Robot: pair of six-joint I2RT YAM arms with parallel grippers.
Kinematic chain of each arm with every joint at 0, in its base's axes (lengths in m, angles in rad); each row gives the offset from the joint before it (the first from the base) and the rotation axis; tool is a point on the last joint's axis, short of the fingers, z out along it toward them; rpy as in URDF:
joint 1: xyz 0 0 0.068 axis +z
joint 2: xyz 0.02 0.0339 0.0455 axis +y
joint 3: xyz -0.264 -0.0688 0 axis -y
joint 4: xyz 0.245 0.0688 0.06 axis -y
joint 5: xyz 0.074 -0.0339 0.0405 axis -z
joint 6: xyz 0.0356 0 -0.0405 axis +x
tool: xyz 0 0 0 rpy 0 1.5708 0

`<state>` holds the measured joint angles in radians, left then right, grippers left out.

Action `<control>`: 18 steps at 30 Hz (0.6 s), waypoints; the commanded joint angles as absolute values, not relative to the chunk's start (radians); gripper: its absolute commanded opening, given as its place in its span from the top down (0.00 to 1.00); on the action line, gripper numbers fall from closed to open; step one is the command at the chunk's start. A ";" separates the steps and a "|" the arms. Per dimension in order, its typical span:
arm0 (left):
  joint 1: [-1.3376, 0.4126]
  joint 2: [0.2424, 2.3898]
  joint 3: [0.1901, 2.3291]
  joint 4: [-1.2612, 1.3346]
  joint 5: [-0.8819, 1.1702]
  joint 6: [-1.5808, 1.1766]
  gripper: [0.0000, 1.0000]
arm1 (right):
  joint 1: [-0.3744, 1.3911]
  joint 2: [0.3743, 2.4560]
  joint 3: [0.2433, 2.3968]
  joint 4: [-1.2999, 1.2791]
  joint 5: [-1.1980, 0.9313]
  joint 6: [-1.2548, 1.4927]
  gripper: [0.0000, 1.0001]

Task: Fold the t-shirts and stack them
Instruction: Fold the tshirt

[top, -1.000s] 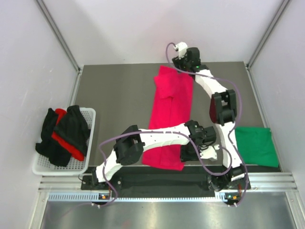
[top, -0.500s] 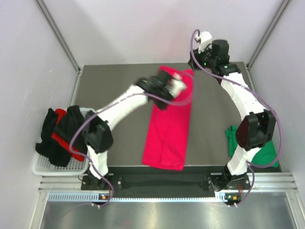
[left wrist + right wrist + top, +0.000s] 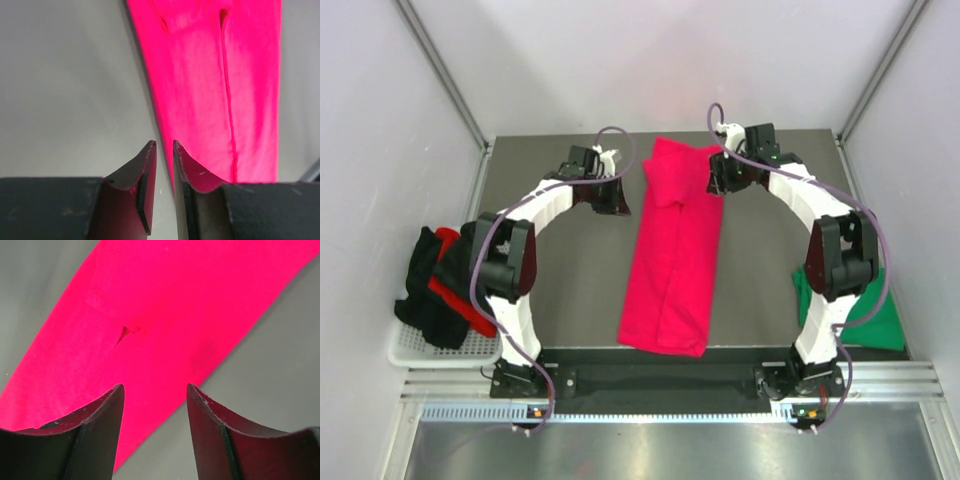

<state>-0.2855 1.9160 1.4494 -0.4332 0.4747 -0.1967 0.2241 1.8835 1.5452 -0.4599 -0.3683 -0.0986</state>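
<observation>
crimson-pink t-shirt (image 3: 675,250) lies flat on the matte grey table (image 3: 560,270) as a long narrow strip, folded lengthwise. its sleeves are tucked in at the far end, and the near end sits slightly askew. the cloth is soft and smooth, with a straight seam line running down it and one small pinched crease in the middle.

my left gripper (image 3: 164,145) hangs just off the shirt's left edge, up by its far end. the dark, curved fingers are almost together, with only a thin slit of table showing between them and nothing in it. the shirt's edge runs just past my right-hand fingertip, and i cannot tell if it touches.

my right gripper (image 3: 155,386) hovers over the shirt's far right corner. its jaws stand apart by a clear gap and are empty, and the pink cloth fills the space beyond the tips.

dark green t-shirt (image 3: 865,305), folded to a neat rectangle, lies well to the right of the pink one, partly behind my right arm. well to the pink shirt's left, a white mesh basket (image 3: 402,345) holds crumpled black t-shirts (image 3: 475,265) and a red one (image 3: 460,298), spilling over its rim.
</observation>
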 commanded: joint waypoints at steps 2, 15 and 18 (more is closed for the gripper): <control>-0.253 2.015 1.480 -0.304 0.643 -0.313 0.74 | 0.192 1.928 1.554 -0.422 -0.413 -0.072 0.46; -0.261 2.249 1.670 -0.377 0.670 -0.270 0.71 | 0.107 2.088 1.589 -0.442 -0.517 -0.034 0.37; -0.268 2.263 1.677 -0.382 0.675 -0.267 0.71 | 0.106 2.128 1.609 -0.449 -0.552 -0.026 0.40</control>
<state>-0.2600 2.2436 1.6402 -0.3893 0.6460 -0.2783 0.1040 2.0941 1.5494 -0.4614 -0.4808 -0.0437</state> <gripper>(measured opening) 0.294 0.611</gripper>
